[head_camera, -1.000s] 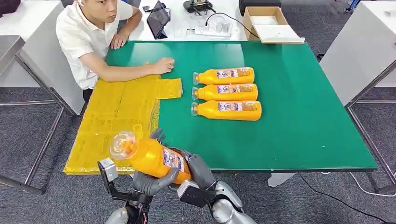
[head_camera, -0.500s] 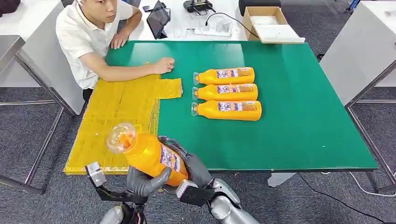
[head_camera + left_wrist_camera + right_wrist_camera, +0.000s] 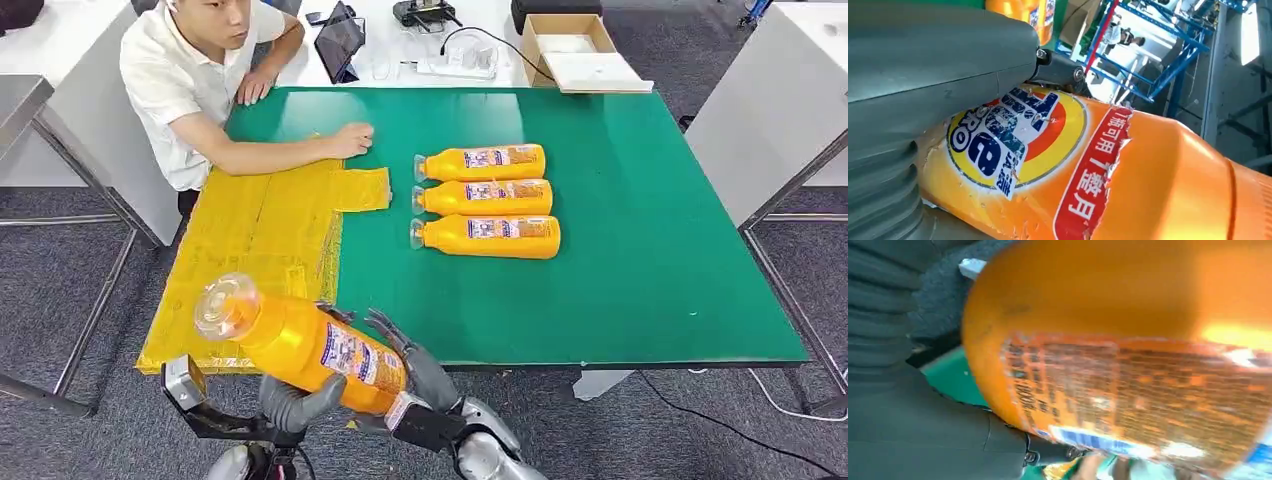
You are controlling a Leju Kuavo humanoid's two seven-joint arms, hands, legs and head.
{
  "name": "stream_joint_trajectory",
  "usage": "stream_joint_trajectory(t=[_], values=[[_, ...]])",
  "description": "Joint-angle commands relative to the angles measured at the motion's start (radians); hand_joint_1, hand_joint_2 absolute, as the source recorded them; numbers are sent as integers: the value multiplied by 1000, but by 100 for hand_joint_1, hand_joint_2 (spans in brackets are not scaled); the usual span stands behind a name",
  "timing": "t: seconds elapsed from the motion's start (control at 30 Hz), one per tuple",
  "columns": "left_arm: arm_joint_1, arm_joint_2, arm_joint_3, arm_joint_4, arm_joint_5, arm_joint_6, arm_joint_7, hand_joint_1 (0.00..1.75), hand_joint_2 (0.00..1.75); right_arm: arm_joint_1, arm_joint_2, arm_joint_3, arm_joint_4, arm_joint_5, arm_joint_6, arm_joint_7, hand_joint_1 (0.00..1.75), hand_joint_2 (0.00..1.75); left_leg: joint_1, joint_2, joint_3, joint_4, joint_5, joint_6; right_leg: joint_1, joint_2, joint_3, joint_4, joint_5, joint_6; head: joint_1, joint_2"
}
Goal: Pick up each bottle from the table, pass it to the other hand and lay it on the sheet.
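At far left of the head view, a person in a white shirt sits at the far corner of the table, one hand resting at the edge of the yellow sheet, which covers the left part of the green table and hangs over its near edge. Above the near edge of the sheet and table, an orange bottle with a clear cap is held tilted, cap toward the left. The left hand grips it from beneath, thumb wrapped up around the body. In the left wrist view the bottle's label bears a round yellow-and-orange emblem with blue lettering, not fully legible, and a red band with white Chinese characters. The right hand lies against the bottle's base end with fingers spread; whether it grips cannot be told. In the right wrist view the back label's fine print is blurred. Right of the sheet, three bottles lie side by side at table centre, caps leftward. A cardboard box stands beyond.
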Motion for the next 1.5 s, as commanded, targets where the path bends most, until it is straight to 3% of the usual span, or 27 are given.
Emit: stream_joint_trajectory(t=[0.03, 0.13, 0.23, 0.37, 0.47, 0.6, 0.7, 0.8, 0.97, 1.07, 1.1, 1.17, 1.23, 1.5], values=[[-13, -11, 49, 7, -62, 139, 63, 175, 175, 94, -14, -79, -77, -5, -38, -30, 0, 0, 1, 0, 4, -1, -1, -2, 2, -2, 4, -1, -2, -2, 0, 0], [-30, -9, 65, 47, -360, 545, 56, 175, 175, 178, -3, -162, -200, 1, -205, -61, 0, 0, 2, -3, 5, -1, -2, -2, 2, -5, 6, -1, -3, -2, 0, 0], [-67, -9, 75, 89, -585, 864, -36, 175, 175, 232, 30, -242, -342, -38, -378, -106, 0, 0, 1, -4, 4, 0, -3, -2, 2, -5, 6, 1, -4, -3, 0, 0], [-127, 10, 115, 117, -754, 1077, -91, 175, 175, 248, 63, -294, -456, -93, -520, -169, 0, 0, 1, -3, 0, 0, -1, -2, 1, -4, 1, 1, -2, -2, 0, 0], [-188, -74, 277, 173, -952, 1077, -131, 175, 175, 248, 70, -305, -470, -117, -568, -182, 0, 0, 1, -3, 1, 1, -1, -2, 1, -3, 2, 1, -2, -2, 0, 0], [-247, -117, 383, 233, -1073, 1077, -164, 175, 175, 243, 68, -297, -449, -128, -596, -182, 0, 0, 1, -2, 2, 0, 0, -2, 2, -3, 3, -1, -1, -2, 0, 0], [-255, -115, 385, 242, -1072, 1077, -164, 175, 175, 244, 67, -294, -450, -130, -598, -182, 0, 0, 1, 0, 3, -1, -1, -2, 2, -1, 4, -1, 0, -2, 0, 0], [-301, -177, 591, 271, -1395, 1077, -182, 175, 175, 242, 65, -281, -435, -176, -599, -182, 0, 0, 1, 0, 3, 0, -1, -2, 1, -2, 4, 0, -1, -2, 0, 0], [-479, -110, 738, 553, -1757, 1077, -75, 175, 175, 212, 79, -267, -356, -231, -520, -182, 0, 0, 1, 0, 3, -2, 1, -1, 1, -1, 3, -1, 0, -2, 0, 0], [-549, -42, 679, 744, -1934, 1077, 94, 175, 175, 188, 84, -253, -309, -232, -490, -182, 0, 0, 1, 3, 5, -2, 1, -2, 2, 1, 4, -2, 1, -3, 0, 0], [-549, -42, 679, 744, -1934, 1077, 94, 175, 175, 188, 84, -253, -309, -232, -490, -182, 0, 0, 1, 2, 4, -2, 1, -2, 1, 1, 4, -1, 1, -2, 0, 0], [-604, 19, 588, 919, -1966, 1077, 197, 175, 175, 177, 88, -250, -291, -228, -471, -182, 0, 0, 1, 0, 4, -3, 2, -3, 1, -2, 4, -2, 0, -2, 0, 0], [-659, 46, 563, 1072, -1956, 1066, 186, 175, 175, 171, 86, -242, -281, -224, -460, -182, 0, 0, 1, -2, 3, -2, 3, -2, 1, -2, 3, -1, 0, -2, 0, 0], [-659, 90, 572, 1161, -1783, 935, 165, 175, 175, 172, 80, -212, -204, -159, -516, -182, 0, 0, 1, 2, 3, -1, 2, -2, 1, 1, 3, -1, 0, -1, 1, 0]])
